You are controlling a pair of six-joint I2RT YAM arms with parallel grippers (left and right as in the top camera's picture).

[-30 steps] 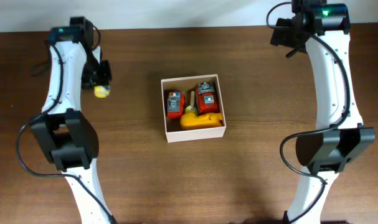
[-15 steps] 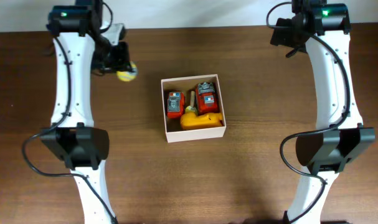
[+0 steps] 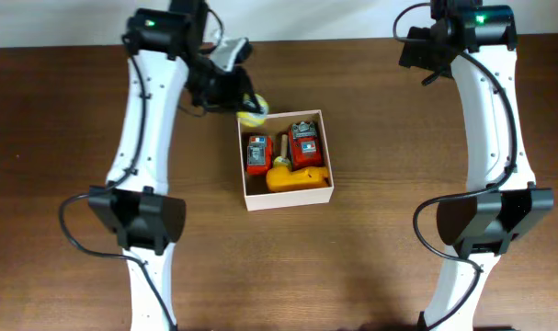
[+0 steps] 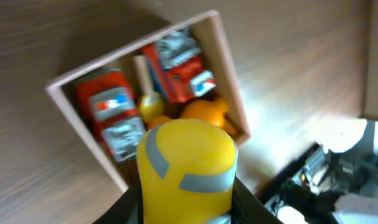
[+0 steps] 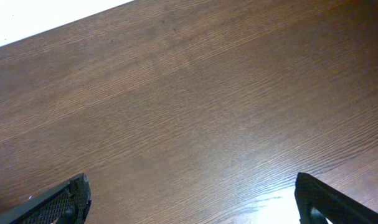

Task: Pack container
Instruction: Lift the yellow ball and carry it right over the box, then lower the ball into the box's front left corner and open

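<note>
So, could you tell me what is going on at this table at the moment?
The left gripper holds a yellow toy in its fingers, hovering at the back-left corner of the container, not yet released. Inside the container lie two red toys and an orange toy. The right gripper hangs with fingers open above the bare table, away from the container, holding nothing.

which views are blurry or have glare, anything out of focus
Left wrist: the container and the table are smeared by motion blur, the yellow toy up close looks crisper, and a bright glare patch sits at right. Right wrist: sharp wood grain, mild glare near the bottom edge. Overhead: sharp except for the motion-blurred left arm and gripper, evenly lit, only soft shadows.
</note>
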